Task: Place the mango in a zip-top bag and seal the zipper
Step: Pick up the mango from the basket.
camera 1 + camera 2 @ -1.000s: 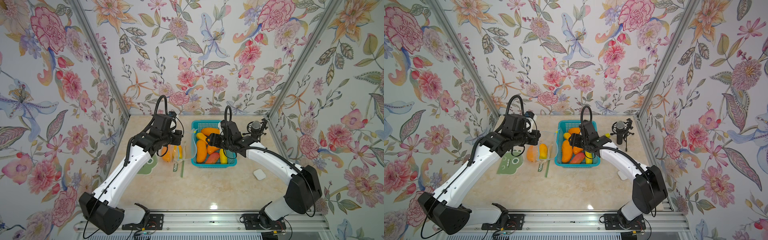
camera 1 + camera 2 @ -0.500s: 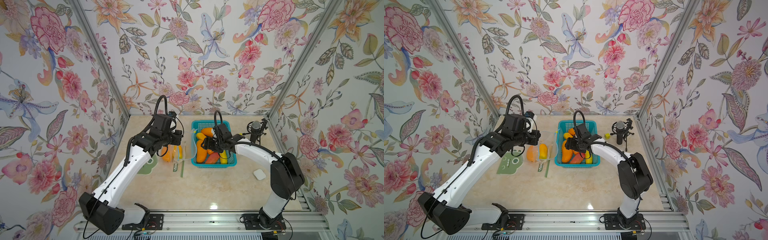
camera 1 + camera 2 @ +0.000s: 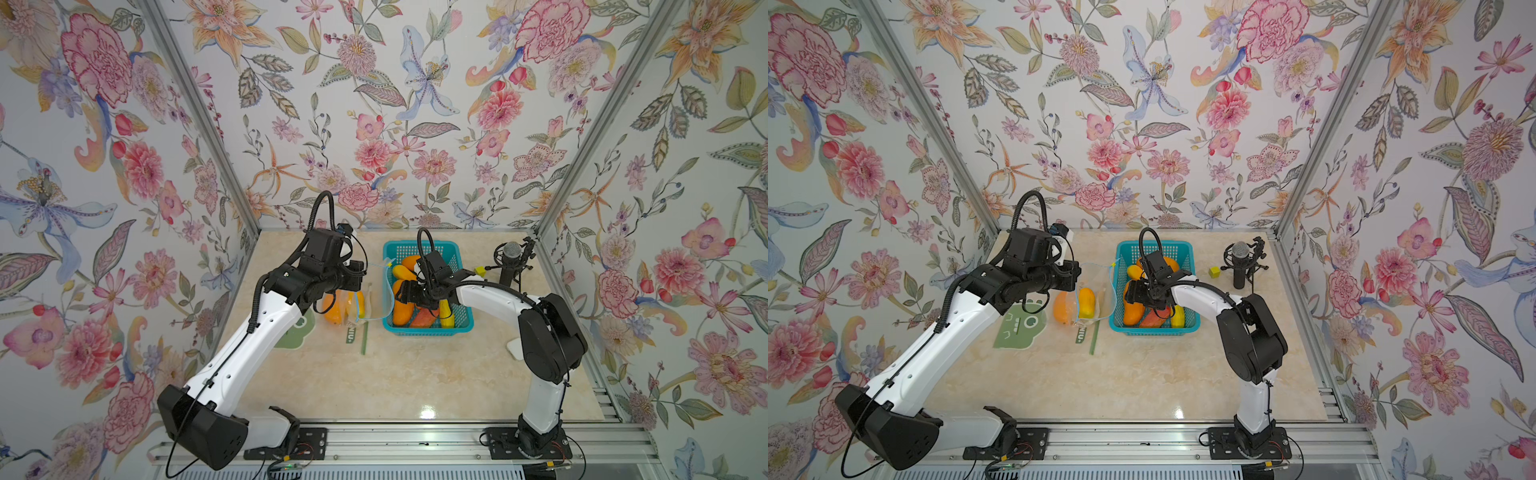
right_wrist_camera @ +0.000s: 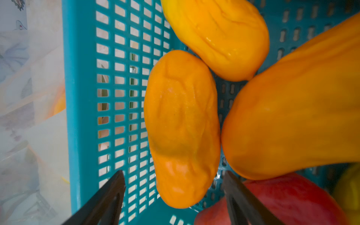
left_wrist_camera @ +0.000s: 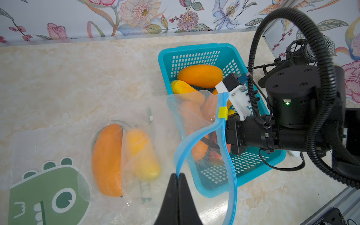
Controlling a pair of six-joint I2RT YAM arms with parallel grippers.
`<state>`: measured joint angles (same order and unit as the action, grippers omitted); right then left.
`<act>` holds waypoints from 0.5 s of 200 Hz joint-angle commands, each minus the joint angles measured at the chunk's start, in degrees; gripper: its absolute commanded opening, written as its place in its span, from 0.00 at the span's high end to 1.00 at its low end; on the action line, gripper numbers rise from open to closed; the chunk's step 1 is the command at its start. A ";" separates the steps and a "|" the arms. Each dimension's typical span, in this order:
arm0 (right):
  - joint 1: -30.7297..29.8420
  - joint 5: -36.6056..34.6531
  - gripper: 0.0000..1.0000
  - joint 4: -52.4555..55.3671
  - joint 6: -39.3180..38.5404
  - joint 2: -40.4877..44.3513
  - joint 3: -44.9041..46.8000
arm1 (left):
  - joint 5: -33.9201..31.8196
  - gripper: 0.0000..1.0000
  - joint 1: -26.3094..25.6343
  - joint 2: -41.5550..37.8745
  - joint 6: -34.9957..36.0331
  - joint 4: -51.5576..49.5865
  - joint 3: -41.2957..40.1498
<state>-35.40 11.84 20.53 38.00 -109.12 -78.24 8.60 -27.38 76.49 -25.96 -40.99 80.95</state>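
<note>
One mango (image 4: 181,126) at frame centre seems firm and slippery; the wide-open right end effector (image 4: 173,172) straddles it, take its middle. Left end effector (image 5: 178,175) pinches the bag (image 5: 194,134).

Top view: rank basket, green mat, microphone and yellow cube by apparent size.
1. Basket
2. Green mat and microphone: these look alike, and the mat is partly hidden, so they are not ranked
3. Yellow cube
</note>
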 commanded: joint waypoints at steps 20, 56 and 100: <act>-0.07 1.41 0.21 -1.37 1.28 -3.08 -1.74 | -0.86 1.00 0.44 -1.07 -0.23 0.31 -0.29; 0.00 2.41 0.21 -3.89 1.82 -4.30 -0.80 | -0.82 1.00 0.49 -1.08 -0.15 0.38 -0.36; 0.06 5.53 0.21 -8.41 3.37 -6.14 0.27 | -0.61 1.00 0.50 -0.99 -0.18 0.40 -0.23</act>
<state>-35.38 14.70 15.88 39.35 -113.21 -78.72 8.60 -27.38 76.49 -25.96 -41.01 80.95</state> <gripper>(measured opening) 0.794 0.046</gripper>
